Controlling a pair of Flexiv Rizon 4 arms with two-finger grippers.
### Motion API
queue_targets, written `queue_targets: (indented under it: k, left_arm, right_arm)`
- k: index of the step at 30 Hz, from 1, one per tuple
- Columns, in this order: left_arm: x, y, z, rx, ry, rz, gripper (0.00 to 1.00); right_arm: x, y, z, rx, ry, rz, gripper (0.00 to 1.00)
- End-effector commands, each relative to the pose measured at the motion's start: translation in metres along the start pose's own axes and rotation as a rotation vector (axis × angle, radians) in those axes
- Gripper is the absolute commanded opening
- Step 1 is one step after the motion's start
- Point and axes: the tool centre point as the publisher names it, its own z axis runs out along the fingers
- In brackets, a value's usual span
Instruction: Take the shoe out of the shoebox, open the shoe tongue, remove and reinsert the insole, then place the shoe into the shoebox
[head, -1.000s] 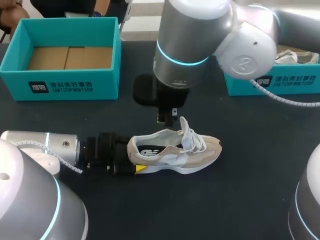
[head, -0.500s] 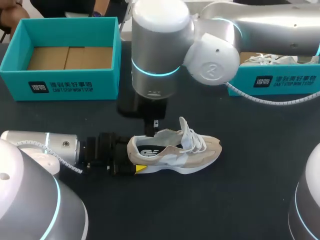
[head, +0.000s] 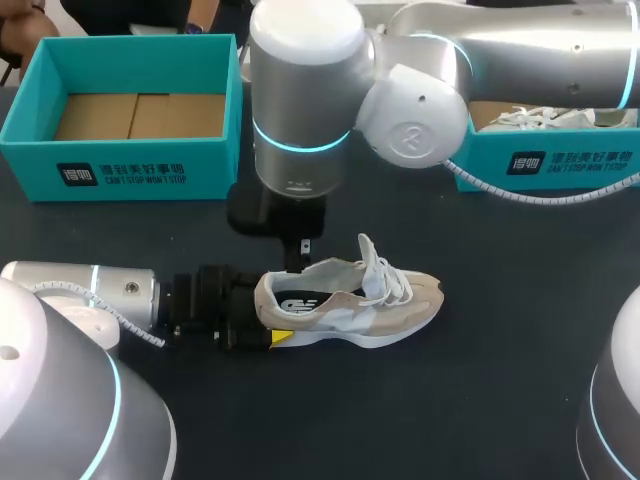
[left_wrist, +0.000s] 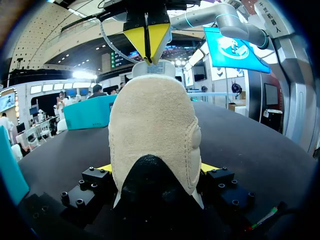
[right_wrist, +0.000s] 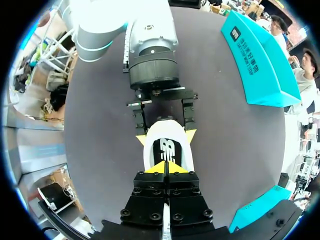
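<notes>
Shoe (head: 350, 305) is looking light and squishy, so left gripper (head: 268, 318) is clamping its stiffer heel (left_wrist: 150, 125) while right gripper (right_wrist: 165, 167) is hovering, tips pressed together, over the floppy insole (right_wrist: 167, 147).

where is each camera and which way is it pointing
Head view: above and behind, looking down on the table; both arms enter, left gripper shut on the shoe by its heel, right gripper above it.
Left wrist view: on the left arm, looking level along its fingers at the heel; its yellow tips flank it.
Right wrist view: on the right arm, looking down into the shoe; its shut tips show.
Shared: both wrist views show the shoe and the other gripper.
</notes>
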Motion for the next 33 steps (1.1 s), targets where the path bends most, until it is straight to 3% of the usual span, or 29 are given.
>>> queue_targets:
  k: [1,9,24,33]
  left_arm:
    - [0.001,-0.001,0.0,-0.002,-0.002,0.001,0.0]
    - [0.001,-0.001,0.0,-0.002,-0.002,0.001,0.0]
    - [0.001,-0.001,0.0,-0.002,-0.002,0.001,0.0]
    - [0.001,-0.001,0.0,-0.002,-0.002,0.001,0.0]
  right_arm:
    - [0.006,-0.006,0.011,-0.004,-0.006,0.003,0.0]
    - [0.014,-0.018,0.032,0.027,0.004,0.002,0.0]
    - [0.003,-0.023,0.064,0.04,0.048,-0.022,0.0]
    - [-0.002,-0.044,0.072,0.109,0.036,-0.008,0.0]
